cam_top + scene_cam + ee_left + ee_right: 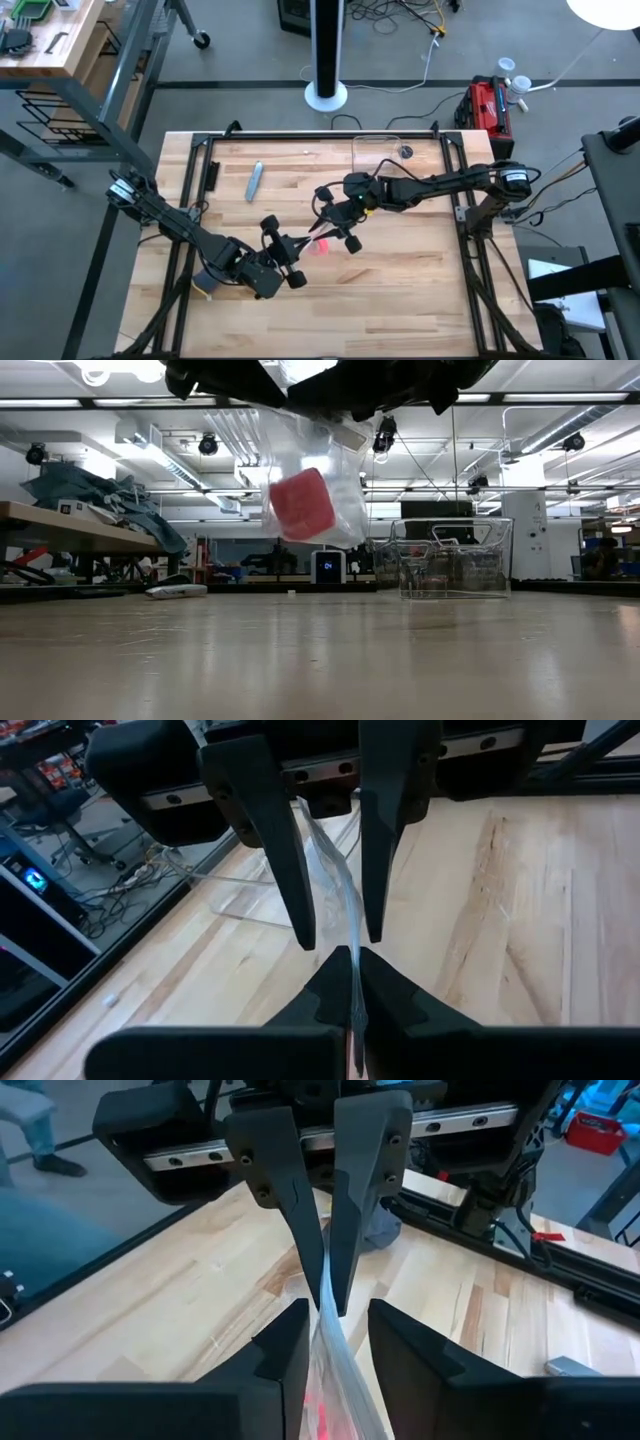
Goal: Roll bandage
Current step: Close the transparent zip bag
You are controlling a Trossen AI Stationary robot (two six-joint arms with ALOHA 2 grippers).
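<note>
Your two grippers meet just below the desk's (400, 270) middle, holding a clear plastic bag (340, 480) in the air between them. The pink bandage (302, 504), a compact roll, sits inside that bag. The left gripper (355, 982) is pinched shut on the bag's film; the right gripper (338, 1342) stands slightly apart around it. A clear bin (378, 152) rests at twelve o'clock. Only the low view shows the roll clearly.

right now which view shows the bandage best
The low view: the bandage hangs as a compact pink roll inside the clear bag, well above the table. The high view shows only a small pink spot between the arms. The right wrist view catches a pink glow through plastic; the left wrist view shows none.
</note>
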